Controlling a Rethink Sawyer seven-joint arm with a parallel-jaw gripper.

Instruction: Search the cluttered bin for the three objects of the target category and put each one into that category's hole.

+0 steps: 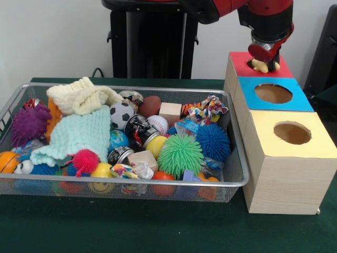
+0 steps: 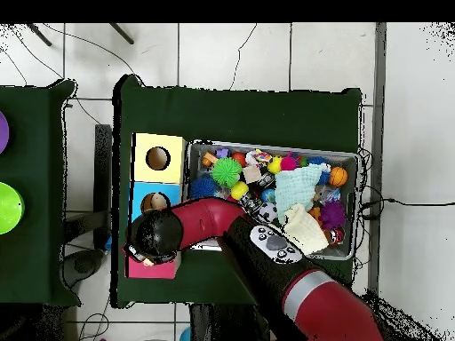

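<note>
My gripper (image 1: pixel 265 62) hangs right over the hole in the red-topped box (image 1: pixel 239 60), at the far end of the row of boxes. It is shut on a small pale yellow object (image 1: pixel 259 65), which sits at the hole's mouth, partly hidden by the fingers. In the overhead view the arm's black wrist (image 2: pixel 153 236) covers the gripper and that hole, and only the red box's edge (image 2: pixel 153 268) shows. The wire mesh bin (image 1: pixel 158 90) is full of toys and lies left of the boxes.
A blue-topped box (image 1: pixel 295 103) and a yellow-topped box (image 1: pixel 263 139) each have a round hole. The bin holds a green spiky ball (image 1: pixel 180 154), a blue spiky ball (image 1: pixel 212 141), a soccer ball (image 1: pixel 121 114), a cream knit cloth (image 1: pixel 81 96) and a mint cloth (image 1: pixel 76 134).
</note>
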